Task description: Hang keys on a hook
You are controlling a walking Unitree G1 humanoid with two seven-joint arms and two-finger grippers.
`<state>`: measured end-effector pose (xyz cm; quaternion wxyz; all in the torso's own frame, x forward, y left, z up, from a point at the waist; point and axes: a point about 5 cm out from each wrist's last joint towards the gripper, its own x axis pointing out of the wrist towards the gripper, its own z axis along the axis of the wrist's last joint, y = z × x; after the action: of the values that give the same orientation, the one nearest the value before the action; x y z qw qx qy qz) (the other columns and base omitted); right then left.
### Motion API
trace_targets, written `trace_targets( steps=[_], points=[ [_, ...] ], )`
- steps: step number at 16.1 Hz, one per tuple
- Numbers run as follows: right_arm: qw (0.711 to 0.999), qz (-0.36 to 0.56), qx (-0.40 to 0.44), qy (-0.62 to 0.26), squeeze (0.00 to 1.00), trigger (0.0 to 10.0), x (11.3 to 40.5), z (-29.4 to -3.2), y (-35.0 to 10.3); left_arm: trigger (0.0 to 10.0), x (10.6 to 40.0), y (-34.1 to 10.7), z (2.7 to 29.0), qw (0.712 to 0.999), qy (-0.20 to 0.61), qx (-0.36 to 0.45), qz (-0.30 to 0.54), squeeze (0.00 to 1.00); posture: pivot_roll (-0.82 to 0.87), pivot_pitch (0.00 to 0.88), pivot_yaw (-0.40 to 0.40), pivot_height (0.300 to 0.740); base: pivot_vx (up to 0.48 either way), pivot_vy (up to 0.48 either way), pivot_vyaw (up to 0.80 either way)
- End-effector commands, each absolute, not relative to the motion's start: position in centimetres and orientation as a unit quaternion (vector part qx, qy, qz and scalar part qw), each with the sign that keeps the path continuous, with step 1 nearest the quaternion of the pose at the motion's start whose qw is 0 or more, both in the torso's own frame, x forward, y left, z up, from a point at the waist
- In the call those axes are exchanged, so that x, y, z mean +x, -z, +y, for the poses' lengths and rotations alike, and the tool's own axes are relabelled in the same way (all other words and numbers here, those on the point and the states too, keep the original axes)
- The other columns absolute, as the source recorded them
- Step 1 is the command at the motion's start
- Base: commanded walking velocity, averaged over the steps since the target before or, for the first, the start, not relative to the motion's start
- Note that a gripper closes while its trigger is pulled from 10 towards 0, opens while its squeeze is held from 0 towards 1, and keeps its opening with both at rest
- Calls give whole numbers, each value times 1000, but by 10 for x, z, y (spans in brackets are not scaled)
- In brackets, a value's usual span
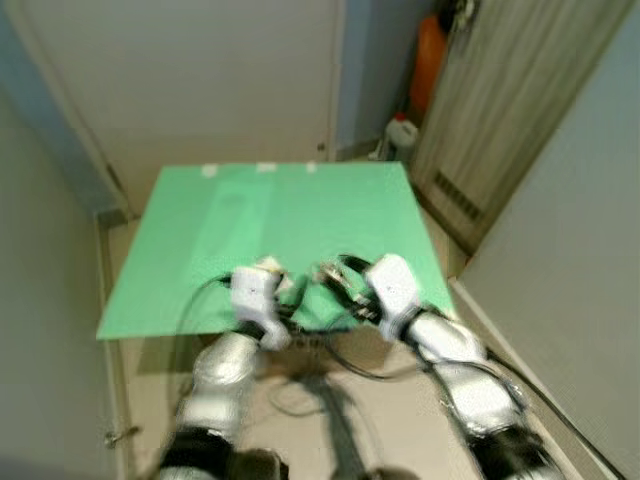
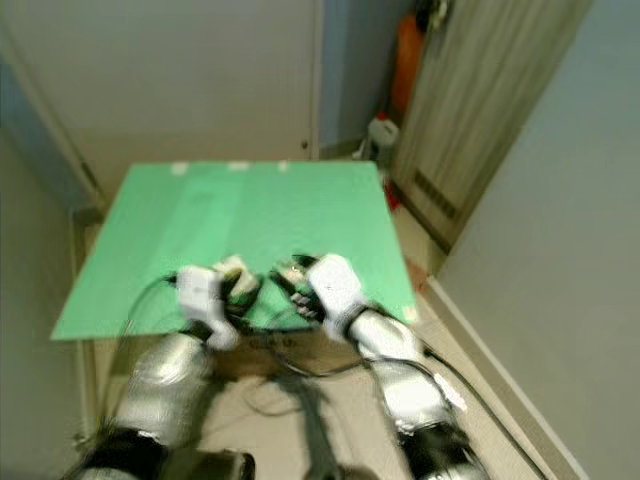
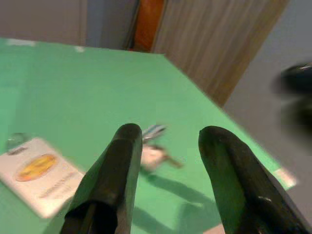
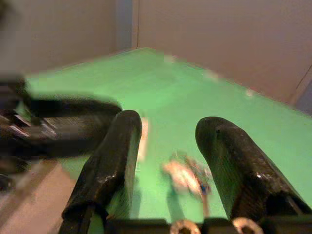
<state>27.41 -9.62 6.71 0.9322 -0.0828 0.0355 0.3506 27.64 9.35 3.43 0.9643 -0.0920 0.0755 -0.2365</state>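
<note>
Both grippers hover over the near edge of the green table (image 1: 200, 230); left gripper (image 3: 168, 146) and right gripper (image 4: 165, 141) stand wide, holding nothing; the keys (image 3: 155, 152) lie on the table just beyond their fingertips; descend slowly, straddling the bunch squarely.

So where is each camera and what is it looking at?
Left and right eye views: on the robot's head, looking down at the flat green table top; both silver arms show.
Left wrist view: along the open left end effector at the small bunch of metal keys and a white card.
Right wrist view: along the open right end effector.
Both wrist views share those keys.
</note>
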Motion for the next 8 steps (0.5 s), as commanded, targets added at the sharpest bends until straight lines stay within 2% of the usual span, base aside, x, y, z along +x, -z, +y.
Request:
trace_targets(
  steps=[1,5,6,8],
  points=[
    [926,5,-79,-370,0,10000,278,-81,-82,10000,279,-36,107,969,220,-81,75,0,58,83,-14,740,465,0,800],
    [921,9,-91,-378,0,10000,276,-78,-81,10000,278,-35,105,970,215,-82,77,0,58,88,-20,740,464,0,800],
    [928,14,-93,-360,0,10000,279,-81,-80,10000,277,-34,105,970,213,-81,82,0,60,90,-19,740,409,0,800],
    [940,24,-101,-324,0,10000,285,-87,-78,10000,277,-33,106,972,204,-73,87,0,60,95,-18,740,0,0,0]
  ],
)
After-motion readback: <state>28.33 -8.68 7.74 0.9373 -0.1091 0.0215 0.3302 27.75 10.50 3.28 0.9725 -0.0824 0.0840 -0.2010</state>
